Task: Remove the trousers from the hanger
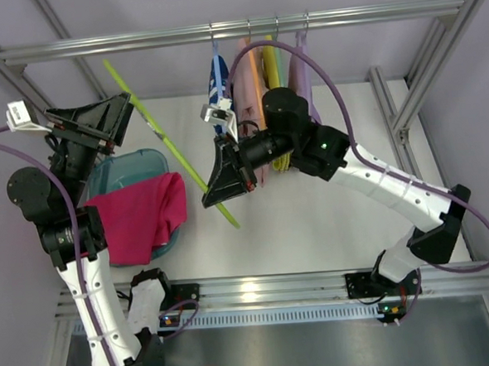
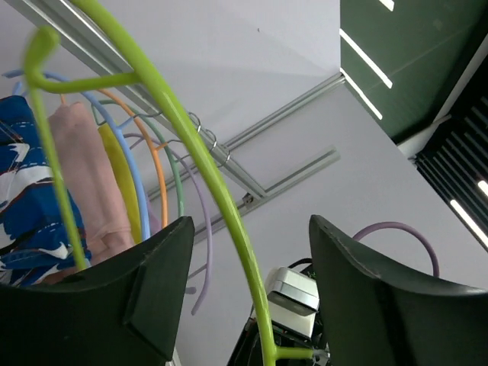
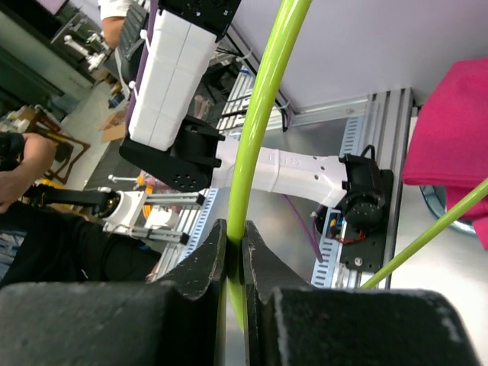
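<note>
On the left of the table (image 1: 314,228), the trousers (image 1: 142,210) lay draped over a teal tub (image 1: 135,166), well apart from the hanger (image 1: 166,142). Hanger bare, slanting in the air. Right gripper (image 3: 235,248) pinched tight on its thin bar. Left gripper (image 2: 250,252) spread wide, the bar running between its fingers. Other clothes (image 1: 254,74) hung on the rail (image 1: 136,42) behind.

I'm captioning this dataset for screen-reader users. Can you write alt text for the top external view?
The right gripper is shut on a lime-green hanger, held slanting, which also passes through the open left gripper. The magenta trousers lie off it, draped over a teal tub at left; other garments hang from the back rail.
</note>
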